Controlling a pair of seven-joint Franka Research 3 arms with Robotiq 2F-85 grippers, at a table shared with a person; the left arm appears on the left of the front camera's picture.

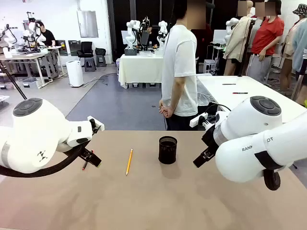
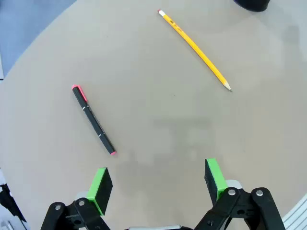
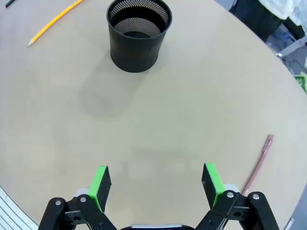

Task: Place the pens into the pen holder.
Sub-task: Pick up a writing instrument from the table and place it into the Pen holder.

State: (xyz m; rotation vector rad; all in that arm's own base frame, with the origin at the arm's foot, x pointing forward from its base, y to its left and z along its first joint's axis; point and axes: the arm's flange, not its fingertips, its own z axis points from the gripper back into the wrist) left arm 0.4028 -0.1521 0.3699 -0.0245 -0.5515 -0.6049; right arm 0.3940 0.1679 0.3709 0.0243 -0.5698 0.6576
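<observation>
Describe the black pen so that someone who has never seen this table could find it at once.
Start at the black mesh pen holder on the tan table. Left of it lies a yellow pencil, and farther left the black pen. It alone is black with pink ends.

Grey floor (image 1: 98, 103); white-clothed table (image 1: 141, 69); black chairs (image 1: 87, 49); white wall (image 1: 60, 17).

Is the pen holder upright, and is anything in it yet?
Upright and empty: the pen holder stands on its base, mouth up, only mesh inside.

Tan table (image 1: 158, 201), yellow pencil (image 1: 129, 162), black pen (image 2: 93, 120), maroon pen (image 3: 259, 164), mesh pen holder (image 1: 168, 150)
</observation>
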